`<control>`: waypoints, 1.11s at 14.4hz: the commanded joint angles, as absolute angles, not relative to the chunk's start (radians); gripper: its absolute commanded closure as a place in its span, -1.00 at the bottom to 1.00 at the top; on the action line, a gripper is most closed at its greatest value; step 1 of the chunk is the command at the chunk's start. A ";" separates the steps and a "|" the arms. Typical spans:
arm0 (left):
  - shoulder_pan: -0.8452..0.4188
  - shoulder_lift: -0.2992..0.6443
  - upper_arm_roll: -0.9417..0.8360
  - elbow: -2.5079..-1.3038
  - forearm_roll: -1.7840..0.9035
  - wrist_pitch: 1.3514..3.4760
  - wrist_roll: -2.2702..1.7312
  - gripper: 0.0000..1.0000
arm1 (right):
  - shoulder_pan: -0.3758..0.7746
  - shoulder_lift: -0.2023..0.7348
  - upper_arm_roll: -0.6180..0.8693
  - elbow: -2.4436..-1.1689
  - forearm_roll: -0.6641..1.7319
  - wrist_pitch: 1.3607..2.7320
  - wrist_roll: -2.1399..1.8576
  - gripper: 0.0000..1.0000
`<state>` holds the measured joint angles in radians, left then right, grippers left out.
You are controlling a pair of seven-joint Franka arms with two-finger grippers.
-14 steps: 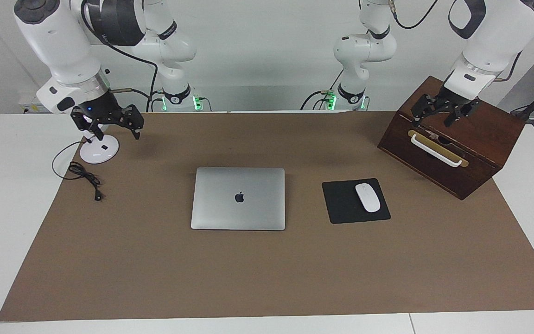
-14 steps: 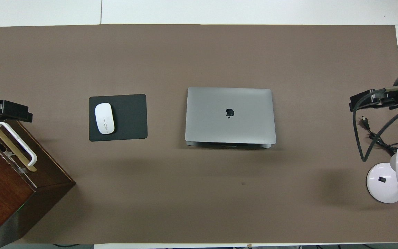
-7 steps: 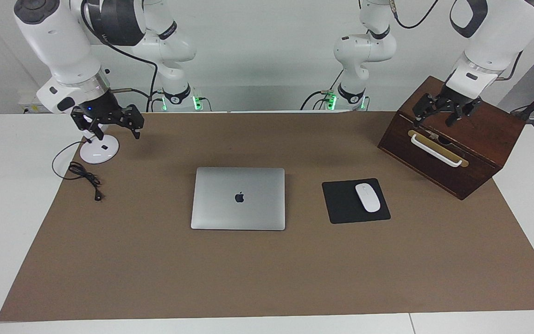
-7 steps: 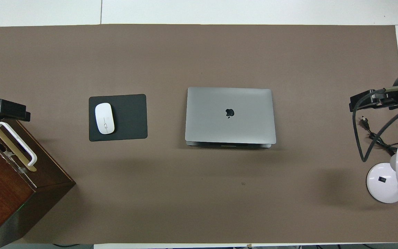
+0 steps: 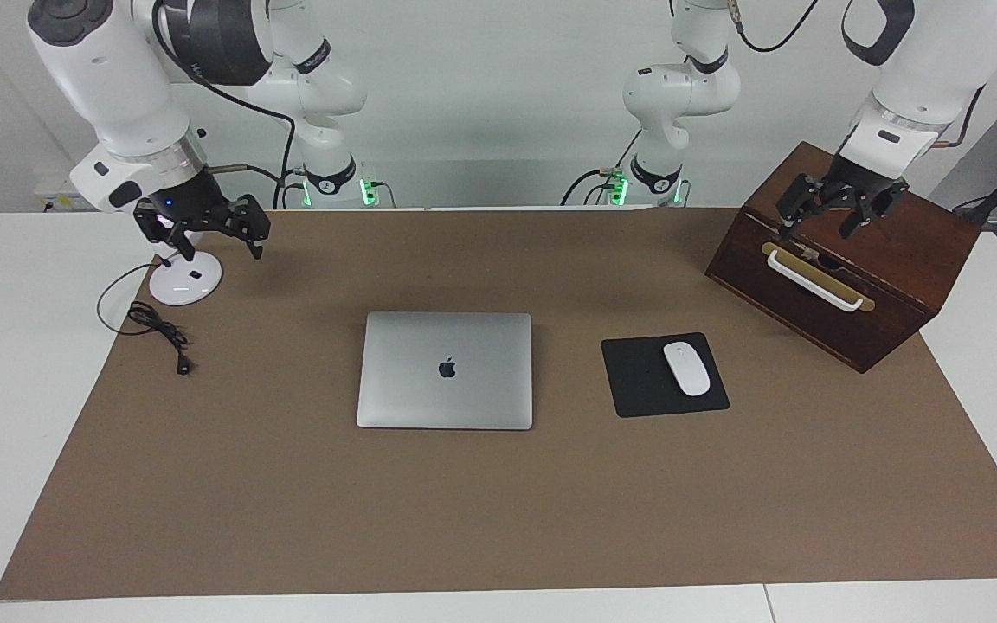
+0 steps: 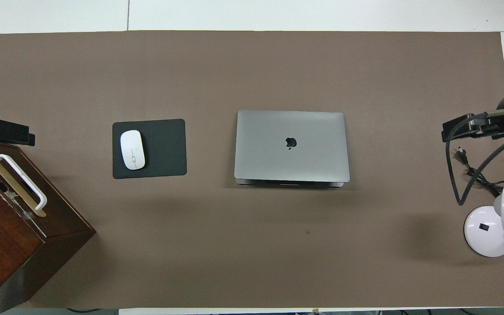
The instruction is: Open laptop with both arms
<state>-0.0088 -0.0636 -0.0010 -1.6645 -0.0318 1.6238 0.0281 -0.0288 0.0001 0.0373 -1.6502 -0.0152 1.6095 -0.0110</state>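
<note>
Since the earlier frames the left gripper (image 5: 838,214) has drawn slightly up and toward the right edge of the facing view, over the wooden box (image 5: 888,285); everything else lies unmoved. Only the facing view shows both grippers whole, fingers spread and holding nothing; overhead, just dark fingers poke in at mid left, while the right gripper shows with its wrist and cable at mid right. The right gripper (image 5: 202,227) hangs at the upper left, near the lamp. The laptop (image 5: 446,370) lies closed at frame centre, well apart from both, beside the mouse pad (image 5: 641,381).
</note>
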 commanded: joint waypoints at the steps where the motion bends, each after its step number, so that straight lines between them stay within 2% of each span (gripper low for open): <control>1: -0.005 -0.069 -0.006 -1.658 -0.011 1.632 0.023 -1.00 | -0.032 -0.006 0.038 -1.649 0.006 1.592 -0.017 -1.00; 9: -0.003 -0.071 -0.006 -1.663 -0.014 1.655 0.012 -0.96 | -0.032 -0.008 0.041 -1.651 0.006 1.592 -0.017 -1.00; 10: -0.003 -0.071 -0.006 -1.666 -0.014 1.660 0.012 -0.81 | -0.032 -0.008 0.041 -1.651 0.006 1.592 -0.017 -1.00; 11: -0.003 -0.071 -0.005 -1.664 -0.015 1.660 0.012 -0.51 | -0.032 -0.008 0.041 -1.652 0.006 1.592 -0.017 -1.00; 13: -0.003 -0.071 -0.005 -1.667 -0.015 1.661 0.012 0.34 | -0.029 -0.008 0.043 -1.652 0.006 1.592 -0.015 -1.00; 15: -0.003 -0.071 -0.005 -1.669 -0.014 1.673 0.012 1.00 | -0.028 -0.009 0.044 -1.658 0.006 1.594 -0.009 -1.00; 16: 0.000 -0.071 -0.005 -1.669 -0.014 1.683 0.011 1.00 | -0.028 -0.009 0.052 -1.658 0.008 1.594 -0.008 -0.99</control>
<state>-0.0082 -0.0637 -0.0007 -1.6643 -0.0315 1.6580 0.0266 -0.0276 -0.0001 0.0441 -1.6513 -0.0147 1.6086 -0.0110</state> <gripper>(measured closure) 0.520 0.000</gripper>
